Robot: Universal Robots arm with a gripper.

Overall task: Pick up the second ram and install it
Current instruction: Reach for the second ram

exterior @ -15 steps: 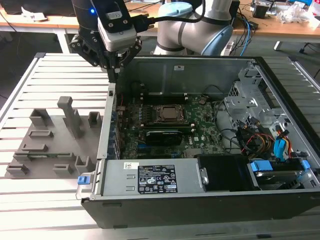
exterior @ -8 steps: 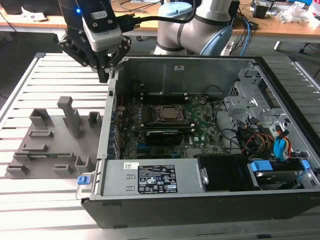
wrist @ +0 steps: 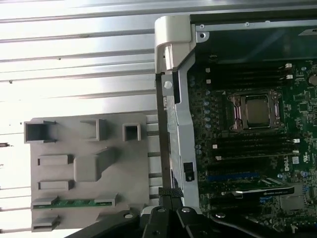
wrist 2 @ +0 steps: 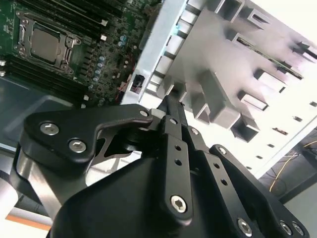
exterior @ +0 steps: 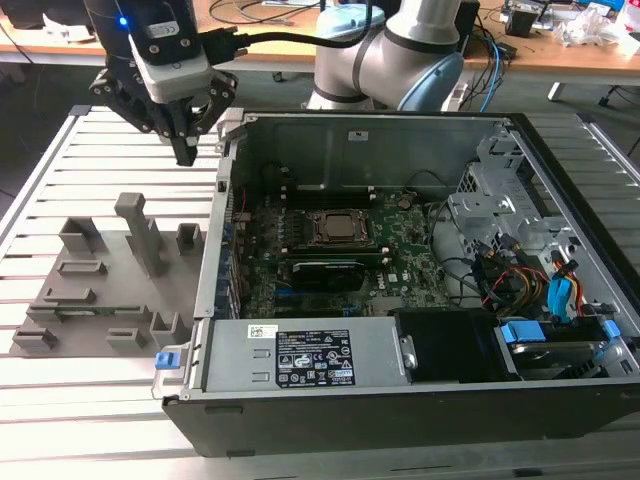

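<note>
Exterior view first: your gripper (exterior: pixel 187 152) hung over the slatted table (exterior: pixel 100 150), in the gap between the grey fixture (exterior: pixel 90 300) and the side wall of the open computer case (exterior: pixel 215 260). It sat well above the fixture rather than down among the blocks. The fingers looked pinched together to a point, and nothing was in them.

The second wrist view told the same story. The fingertips (wrist 2: pixel 168 106) met with no gap and no part between them. Past them, the second ram (wrist 2: pixel 270 56) was standing on edge in a slot of the fixture, out toward the edge farthest from the case.

The first wrist view was the clearest for lining up. The second ram (wrist: pixel 74 202) showed as a green strip seated in its slot, with a grey block at each end. Your gripper (wrist: pixel 171 191) was hard by the case wall, so the stick lay off to the side away from the case, across most of the fixture. Its long axis ran roughly square to that wall, pointing more or less back at your fingers. The motherboard (wrist: pixel 247 163) was on the opposite side of the gripper from the stick.
</note>
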